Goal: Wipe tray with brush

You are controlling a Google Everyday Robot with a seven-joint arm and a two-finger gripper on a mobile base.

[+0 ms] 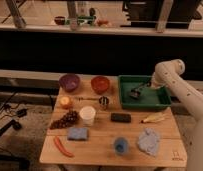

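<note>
The green tray sits at the back right of the wooden table. The small dark brush rests with its head on the tray floor, left of the middle. My gripper reaches down into the tray from the right at the end of the white arm and is shut on the brush's handle. The arm's elbow stands above the tray's right rim.
A purple bowl and a red bowl stand left of the tray. In front lie a metal cup, a white cup, a flat black block, a banana, grapes, a blue sponge and a blue-grey cloth.
</note>
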